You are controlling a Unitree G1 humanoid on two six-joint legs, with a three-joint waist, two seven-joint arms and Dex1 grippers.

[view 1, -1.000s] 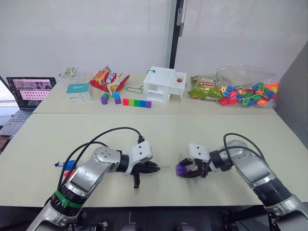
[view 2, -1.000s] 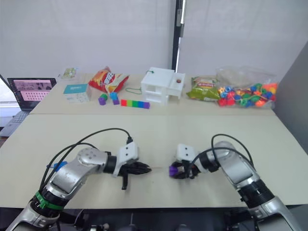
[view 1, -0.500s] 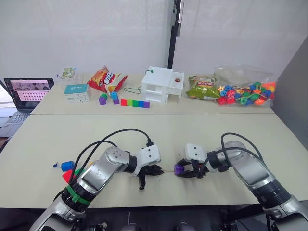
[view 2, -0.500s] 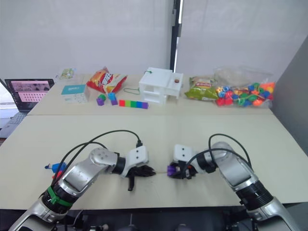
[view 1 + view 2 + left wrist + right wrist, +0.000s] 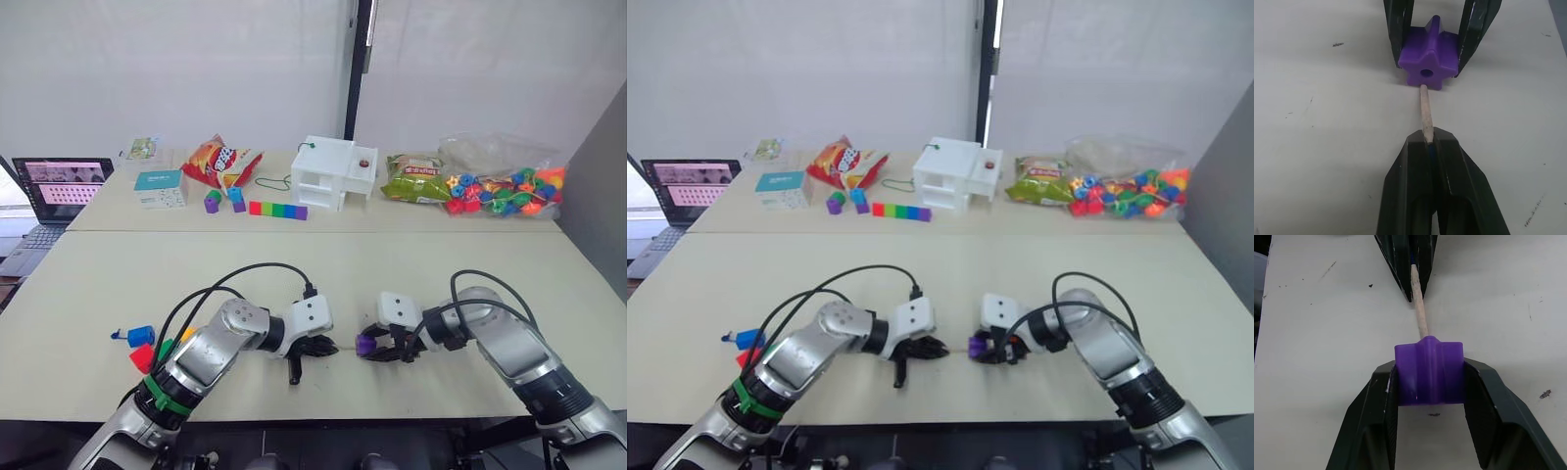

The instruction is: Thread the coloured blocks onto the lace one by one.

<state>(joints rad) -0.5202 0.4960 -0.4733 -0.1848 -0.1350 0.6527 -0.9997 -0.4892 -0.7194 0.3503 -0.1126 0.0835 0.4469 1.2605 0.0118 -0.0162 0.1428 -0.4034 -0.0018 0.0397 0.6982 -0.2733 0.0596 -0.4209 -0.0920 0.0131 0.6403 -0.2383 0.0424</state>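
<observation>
The lace (image 5: 1425, 113) shows as a stiff pale pointed tip poking out from the left tool (image 5: 1431, 142), whose two black fingers are pressed together on it, with a hint of dark-blue cord in the seam behind. The tip points straight at the purple block (image 5: 1429, 59), ending just below its round hole, touching or nearly touching the face; it has not clearly entered. The right tool (image 5: 1429, 382) clamps that block from both sides, its fingers spread just wide enough to hold it, keeping the hole turned toward the lace so it can be threaded. The block is ridged, closer to a star in outline than a plain cube. Both tools meet low over the pale bench (image 5: 411, 264), near its front edge. Well to the left of the purple block, beside the left arm, a blue block (image 5: 142, 334) and a red block (image 5: 143, 358) wait on the bench, probably for later turns.
</observation>
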